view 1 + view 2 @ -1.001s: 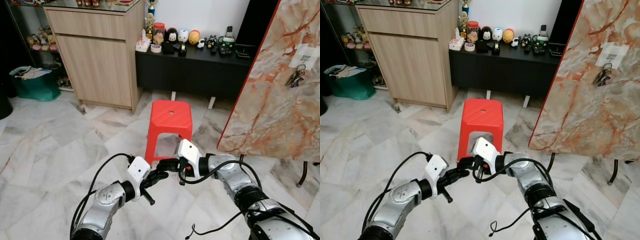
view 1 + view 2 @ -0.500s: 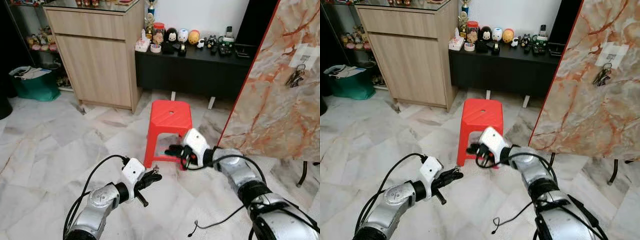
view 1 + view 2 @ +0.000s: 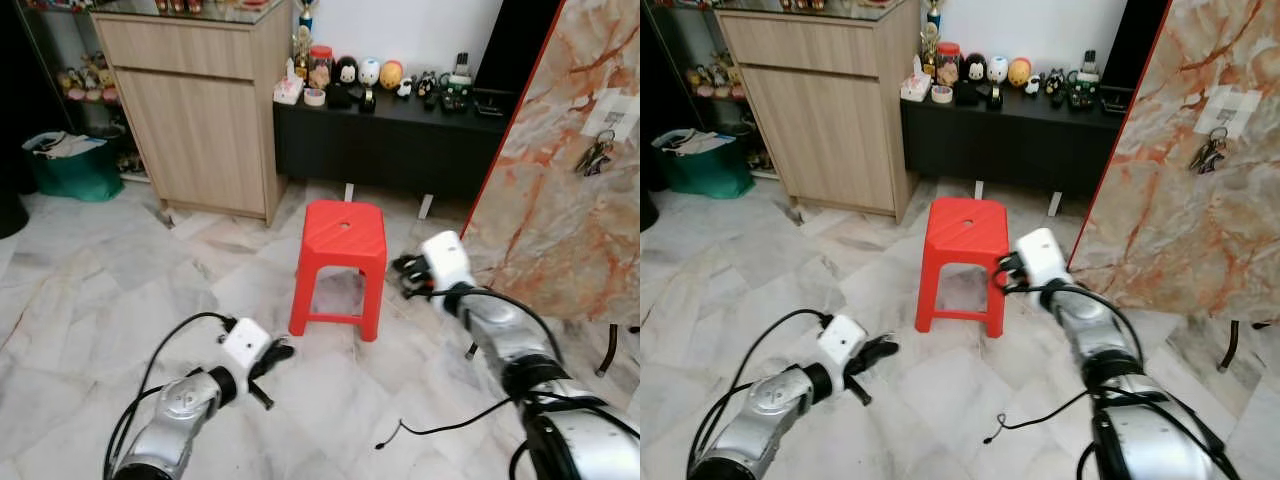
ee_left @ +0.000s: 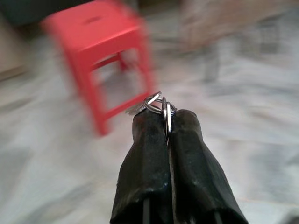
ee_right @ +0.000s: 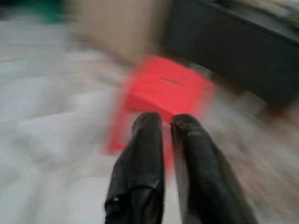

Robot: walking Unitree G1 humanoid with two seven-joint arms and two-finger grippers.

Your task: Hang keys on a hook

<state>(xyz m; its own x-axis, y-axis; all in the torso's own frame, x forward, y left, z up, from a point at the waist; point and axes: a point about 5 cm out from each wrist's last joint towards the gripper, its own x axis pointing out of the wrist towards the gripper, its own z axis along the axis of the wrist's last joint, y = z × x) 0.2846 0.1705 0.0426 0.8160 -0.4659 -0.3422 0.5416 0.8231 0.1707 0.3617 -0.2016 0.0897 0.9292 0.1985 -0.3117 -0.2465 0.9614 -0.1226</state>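
Observation:
My left gripper (image 3: 280, 351) hangs low over the floor, left of the red stool (image 3: 341, 232). It is shut on a silver key ring (image 4: 160, 101) that sticks out past its fingertips. My right gripper (image 3: 404, 274) is raised at the stool's right side, near the marble panel (image 3: 560, 230). Its fingers (image 5: 142, 154) are shut with nothing between them. On the panel, a second bunch of keys (image 3: 592, 156) hangs from a hook on a white patch (image 3: 614, 112).
A wooden cabinet (image 3: 195, 110) stands at the back left. Beside it a black low table (image 3: 400, 145) carries figurines. A green bin (image 3: 65, 165) is at the far left. A loose black cable (image 3: 440, 430) dangles from my right arm above the marble floor.
The two grippers, close together in front of the stool a second ago, have parted. The right one swung up and right toward the panel; the left drew back lower left with the key ring.

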